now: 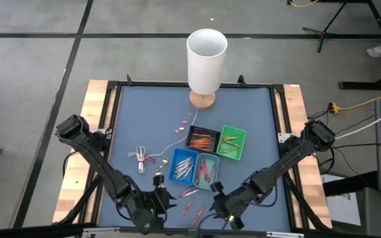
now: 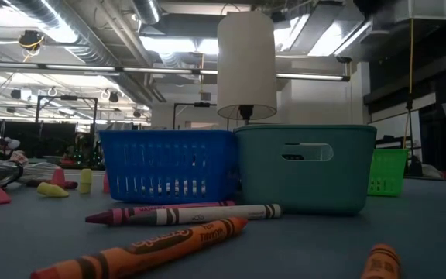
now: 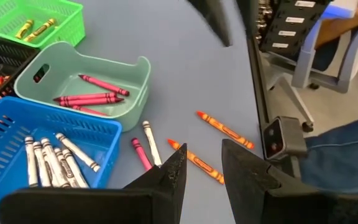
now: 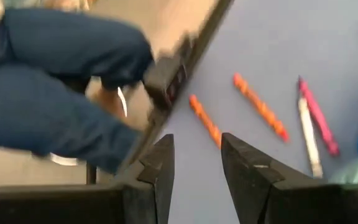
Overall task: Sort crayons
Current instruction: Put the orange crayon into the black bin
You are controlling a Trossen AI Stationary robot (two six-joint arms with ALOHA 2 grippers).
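Note:
Four loose crayons lie flat on the blue-grey table near its front edge: a magenta one (image 3: pixel 140 153), a white one (image 3: pixel 151 142) and two orange ones (image 3: pixel 196 160) (image 3: pixel 224 129). They also show in the low view, magenta (image 2: pixel 153 211) beside white (image 2: pixel 215 213). My left gripper (image 3: pixel 204 169) is open and empty, just short of the nearer orange crayon. My right gripper (image 4: pixel 197 163) is open and empty, hovering over the table near an orange crayon (image 4: pixel 205 121). In the high view both grippers, left (image 1: pixel 166 199) and right (image 1: pixel 211 210), flank the loose crayons (image 1: pixel 189 192).
The blue tray (image 3: pixel 5 124) holds white crayons and the teal tray (image 3: pixel 142 68) pink-red ones. The green tray (image 3: pixel 67 12) holds yellow ones and the black tray (image 1: pixel 202 139) orange ones. A white lamp (image 1: pixel 206 58) stands at the back, with a white cord (image 1: pixel 141 158) at left. A person's legs (image 4: pixel 55 81) show beyond the near edge.

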